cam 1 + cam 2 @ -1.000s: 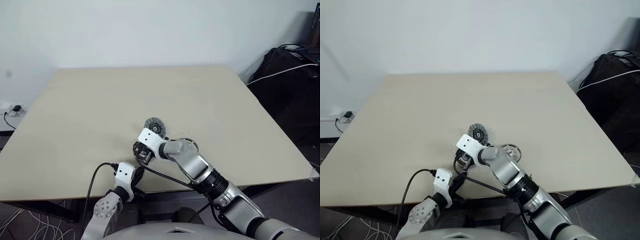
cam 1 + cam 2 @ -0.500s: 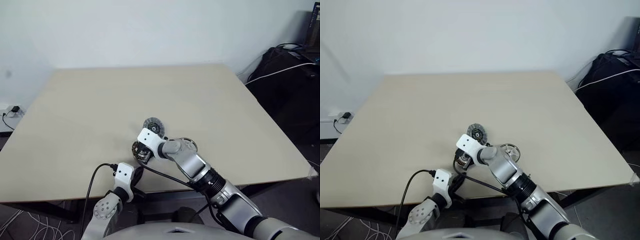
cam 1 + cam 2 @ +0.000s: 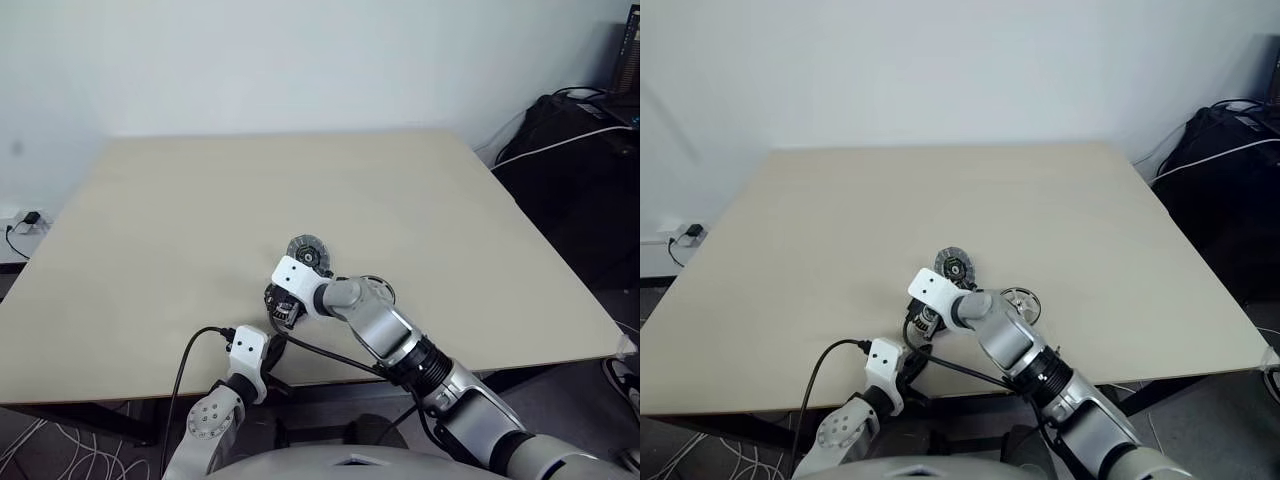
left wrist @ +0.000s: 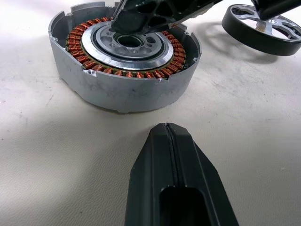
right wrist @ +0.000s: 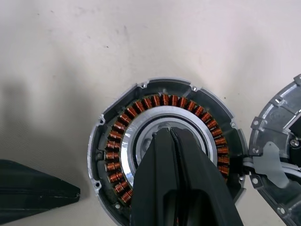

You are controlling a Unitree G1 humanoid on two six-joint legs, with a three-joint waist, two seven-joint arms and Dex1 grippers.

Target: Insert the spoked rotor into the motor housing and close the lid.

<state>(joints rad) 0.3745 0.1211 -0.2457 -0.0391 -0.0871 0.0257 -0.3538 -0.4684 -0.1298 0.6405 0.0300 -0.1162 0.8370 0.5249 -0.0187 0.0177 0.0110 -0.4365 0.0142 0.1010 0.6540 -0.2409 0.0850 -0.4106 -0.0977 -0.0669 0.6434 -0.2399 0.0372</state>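
Observation:
The motor housing, a grey round shell with copper windings around a silver centre, sits on the table near its front edge. My right gripper is shut and empty, with its tips over the silver centre; I cannot tell if they touch it. Just short of the housing my left gripper is also shut and empty, low over the table. The spoked rotor, black-rimmed, lies flat to the right of the housing, partly behind my right arm. The lid, a grey ribbed disc, lies just beyond the housing.
The beige table stretches wide and bare to the left and the back. A black cable runs from my left wrist over the table's front edge. Dark bags and cables sit on the floor at the right.

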